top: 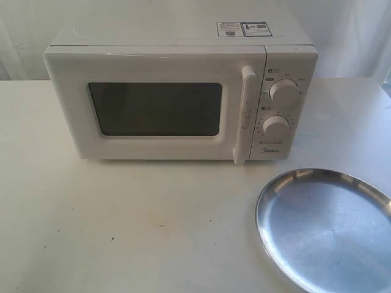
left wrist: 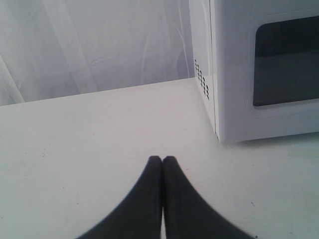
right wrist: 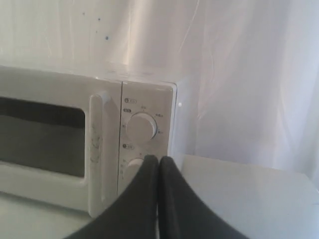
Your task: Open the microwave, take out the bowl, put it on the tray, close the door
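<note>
The microwave (top: 159,33) is a white box standing toward the back of the pale tabletop (top: 122,226), with stickers (top: 243,28) on its top. Its door (top: 153,67) sits flush and shut, with a dark window (top: 156,108) too dim to see through. A vertical bar handle (top: 246,113) stands beside an upper knob (top: 284,93) and a lower knob (top: 276,126). The shiny steel tray (top: 330,226) lies flat in front and to the right, apart from the microwave, its right side cut off by the picture edge. Bare tabletop spreads wide before the door and to the left. Only the exterior view shows the tray. The left wrist view alone shows the microwave's vented side wall (left wrist: 202,82), and the left gripper (left wrist: 162,160) over bare tabletop, jaws pressed together on nothing. In the right wrist view the right gripper (right wrist: 158,160), jaws likewise together, sits in line with the lower knob
</note>
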`<state>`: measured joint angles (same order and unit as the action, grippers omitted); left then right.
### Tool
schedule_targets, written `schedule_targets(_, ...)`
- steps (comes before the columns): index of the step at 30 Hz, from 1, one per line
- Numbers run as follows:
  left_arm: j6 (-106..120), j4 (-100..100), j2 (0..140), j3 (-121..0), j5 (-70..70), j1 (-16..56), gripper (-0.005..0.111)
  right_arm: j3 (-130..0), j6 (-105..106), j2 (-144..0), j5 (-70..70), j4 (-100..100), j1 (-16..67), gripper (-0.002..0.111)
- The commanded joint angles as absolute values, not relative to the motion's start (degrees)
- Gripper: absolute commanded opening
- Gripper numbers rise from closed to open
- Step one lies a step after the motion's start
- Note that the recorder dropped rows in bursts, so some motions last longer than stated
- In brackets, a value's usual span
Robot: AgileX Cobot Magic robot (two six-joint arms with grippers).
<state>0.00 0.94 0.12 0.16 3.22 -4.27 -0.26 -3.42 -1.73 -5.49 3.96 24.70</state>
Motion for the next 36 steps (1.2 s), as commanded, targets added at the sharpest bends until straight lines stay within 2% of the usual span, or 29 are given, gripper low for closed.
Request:
schedule_targets(1, 0.0, 0.5, 0.0, 0.0, 3.4, -4.2, 0.0, 0.0, -10.7, -1.5, -16.9, 3.9, 24.5, 0.0)
schedule_targets(4, 0.0, 0.5, 0.0, 0.0, 3.4, -4.2, 0.0, 0.0, -18.0, -1.5, -23.4, 3.9, 24.5, 0.0)
schedule_targets(7, 0.0, 0.5, 0.0, 0.0, 3.4, -4.2, 0.0, 0.0, -24.7, -1.5, -23.8, 3.9, 24.5, 0.0)
schedule_targets(13, 0.0, 0.5, 0.0, 0.0, 3.4, -4.2, 0.0, 0.0, -26.2, -1.5, -27.2, 3.9, 24.5, 0.0)
schedule_targets(15, 0.0, 0.5, 0.0, 0.0, 3.4, -4.2, 0.0, 0.0, -29.6, -2.9, -27.2, 10.1, 24.7, 0.0)
schedule_targets(17, 0.0, 0.5, 0.0, 0.0, 3.4, -4.2, 0.0, -3.1, -41.3, -6.2, -28.5, 26.9, 24.7, 0.0)
schedule_targets(18, 0.0, 0.5, 0.0, 0.0, 3.4, -4.2, 0.0, -6.4, -50.1, -9.9, -30.9, 39.0, 24.7, 0.0)
schedule_targets(21, 0.0, 0.5, 0.0, 0.0, 3.4, -4.2, 0.0, -15.2, -56.6, -23.0, -36.2, 55.1, 24.7, 0.0)
schedule_targets(24, 0.0, 0.5, 0.0, 0.0, 3.4, -4.2, 0.0, -20.8, -53.7, -37.7, -37.3, 55.2, 24.7, 0.0)
schedule_targets(29, 0.0, 0.5, 0.0, 0.0, 3.4, -4.2, 0.0, -26.0, -38.8, -63.4, -47.6, 52.2, 24.4, 0.0)
schedule_targets(31, 0.0, 0.5, 0.0, 0.0, 3.4, -4.2, 0.0, -26.7, -32.2, -72.5, -51.9, 47.5, 22.5, 0.0)
schedule_targets(36, 0.0, 0.5, 0.0, 0.0, 3.4, -4.2, 0.0, -26.6, -26.6, -86.4, -70.0, 52.3, 9.2, 0.0)
